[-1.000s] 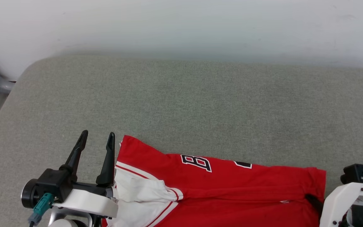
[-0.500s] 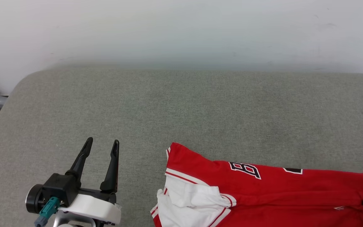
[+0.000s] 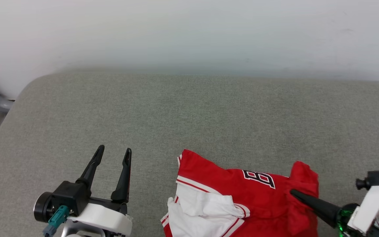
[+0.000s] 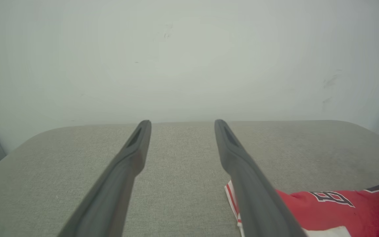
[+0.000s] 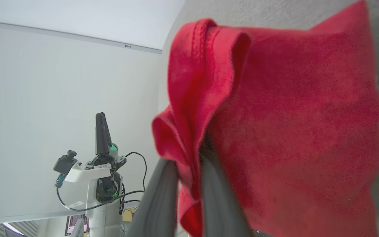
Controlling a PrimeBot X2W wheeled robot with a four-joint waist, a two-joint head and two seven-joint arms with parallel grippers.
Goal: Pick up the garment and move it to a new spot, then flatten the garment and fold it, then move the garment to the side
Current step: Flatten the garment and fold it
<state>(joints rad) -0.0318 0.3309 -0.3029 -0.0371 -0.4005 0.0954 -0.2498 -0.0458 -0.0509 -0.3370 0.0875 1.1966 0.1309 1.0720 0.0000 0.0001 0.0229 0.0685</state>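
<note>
The right gripper [image 5: 189, 164] pinches a bunched fold of the red garment [image 5: 291, 131].

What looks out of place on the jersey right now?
The garment is not flat: its right end is bunched into a raised wad, pinched in the shut right gripper, and the white sleeve lies crumpled at its near left. The left gripper is open, apart from it. No damage visible.

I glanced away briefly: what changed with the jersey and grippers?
The right gripper, shut on the hem of the bright red jersey shirt, dragged it to the robot's right, away from the left gripper, then swung the hem back left, bunching it. The left gripper stayed open, empty.
</note>
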